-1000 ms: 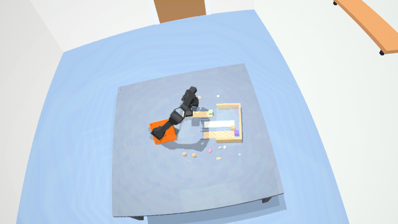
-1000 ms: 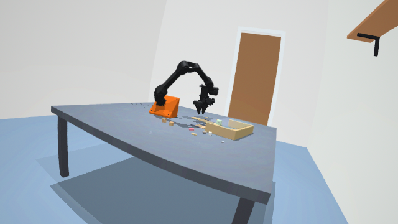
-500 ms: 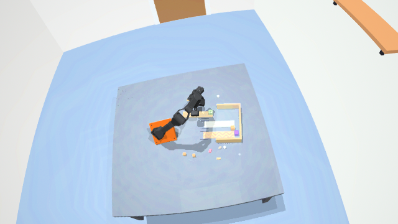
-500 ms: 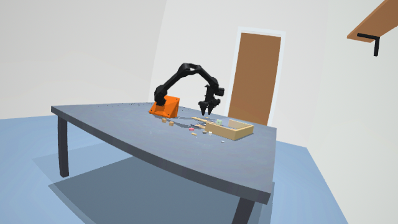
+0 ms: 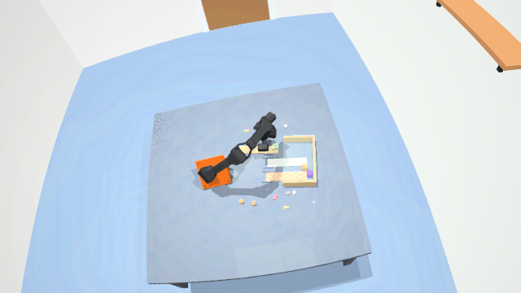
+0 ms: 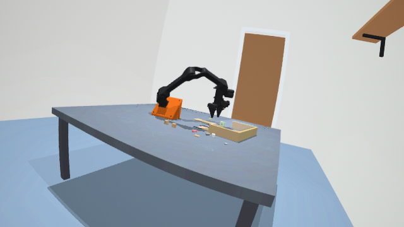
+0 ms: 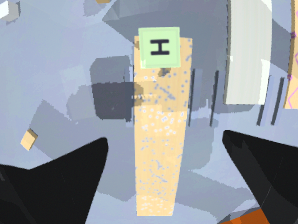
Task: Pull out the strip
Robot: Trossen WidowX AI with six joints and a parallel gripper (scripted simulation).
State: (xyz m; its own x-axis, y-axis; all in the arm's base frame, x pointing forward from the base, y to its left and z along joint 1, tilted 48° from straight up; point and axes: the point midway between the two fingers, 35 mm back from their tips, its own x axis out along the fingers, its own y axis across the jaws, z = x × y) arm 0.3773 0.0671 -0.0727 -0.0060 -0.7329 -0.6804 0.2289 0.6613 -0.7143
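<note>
The labelled cube [image 5: 275, 147] [image 6: 222, 123] [image 7: 160, 47] is pale green with an "H" on top. It rests on the far end of a speckled tan strip [image 6: 202, 121] [image 7: 158, 163] that lies just outside the open side of a wooden tray [image 5: 313, 159] [image 6: 240, 135]. My gripper [image 5: 264, 144] [image 6: 215, 114] [image 7: 166, 140] is open and empty. It hangs a little above the strip's near part, short of the cube, with one finger on each side of the strip.
A white strip [image 5: 285, 162] [image 7: 248, 30] and a zigzag-patterned strip [image 5: 285, 177] lie in the tray, with a tan cube [image 5: 304, 167] and a purple cube [image 5: 309, 173] at their far ends. Small loose blocks [image 5: 253, 203] are scattered in front. The orange arm base [image 5: 213, 171] stands to the left.
</note>
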